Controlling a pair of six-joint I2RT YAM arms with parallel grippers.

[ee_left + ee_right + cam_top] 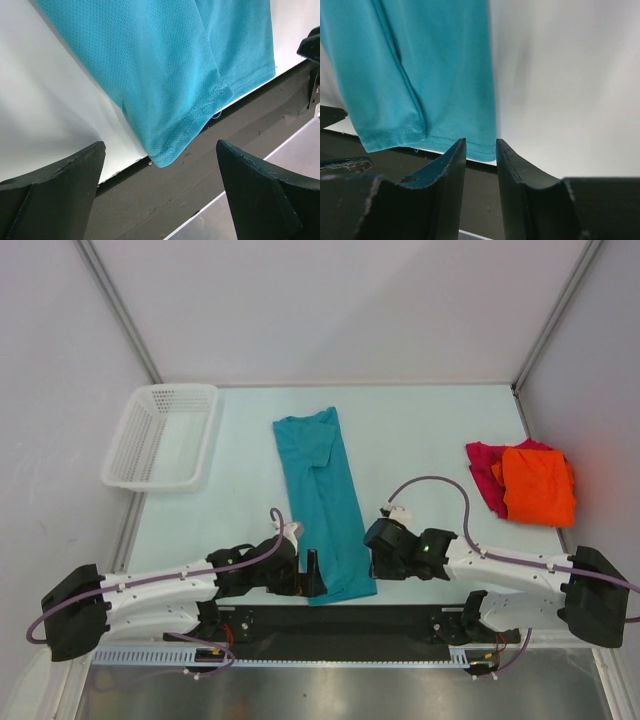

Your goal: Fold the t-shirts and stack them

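A teal-blue t-shirt (325, 505), folded lengthwise into a long strip, lies flat on the middle of the table, its hem at the near edge. My left gripper (312, 575) stands wide open just off the hem's left corner (162, 157), with nothing between its fingers (55, 180). My right gripper (375, 558) hovers at the hem's right corner (482, 150); its jaws are a narrow gap apart and empty (480, 141). An orange t-shirt (540, 485) lies folded on top of a magenta-red t-shirt (484, 468) at the right side.
A white mesh basket (160, 435) stands at the back left. A black strip (340, 618) runs along the table's near edge under both grippers, with a metal ledge below it. Pale walls close in the table (430, 430) at the back and sides.
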